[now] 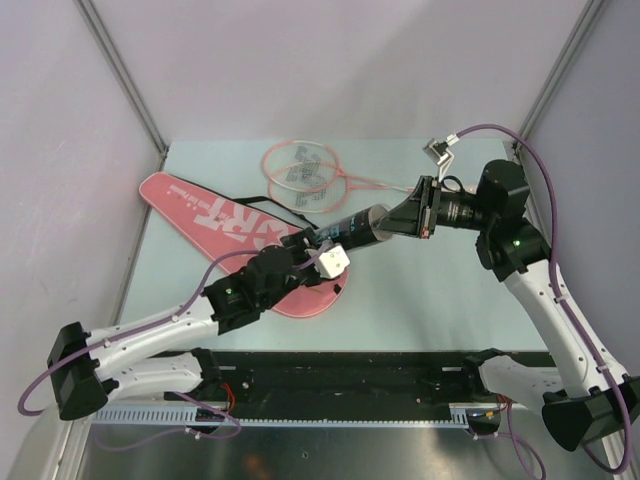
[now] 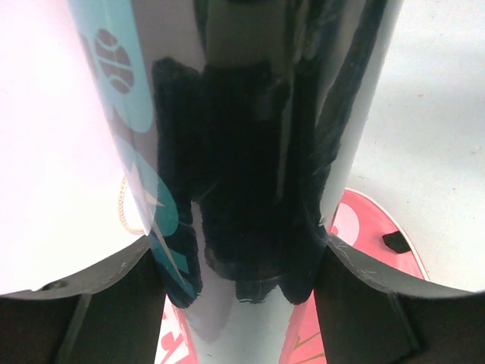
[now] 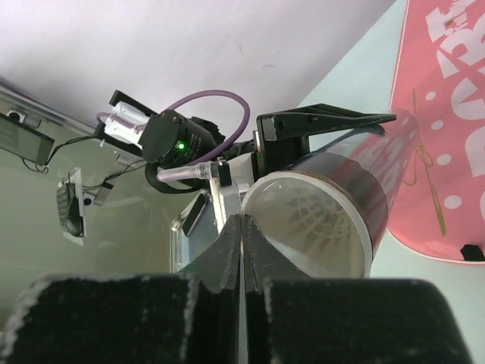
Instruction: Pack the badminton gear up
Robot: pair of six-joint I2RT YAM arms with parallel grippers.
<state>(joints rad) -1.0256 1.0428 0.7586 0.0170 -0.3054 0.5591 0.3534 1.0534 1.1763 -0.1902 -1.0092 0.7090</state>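
Note:
The dark tube (image 1: 355,228) hangs slanted above the pink bag (image 1: 215,220), which lies flat on the table with white lettering up. My left gripper (image 1: 318,255) holds the tube's lower half; its fingers (image 2: 394,303) press both sides of the tube (image 2: 250,152). My right gripper (image 3: 241,227) is shut, its tips against the rim of the tube's clear lid (image 3: 311,227). White shuttlecock feathers (image 3: 326,212) show through that lid. Two pink-framed rackets (image 1: 300,170) lie crossed at the back, beyond the bag.
The pale table (image 1: 430,300) is boxed in by grey walls on the left, back and right. A small grey camera on a cable (image 1: 438,150) is mounted on my right arm. A black rail (image 1: 340,385) runs along the near edge between the arm bases.

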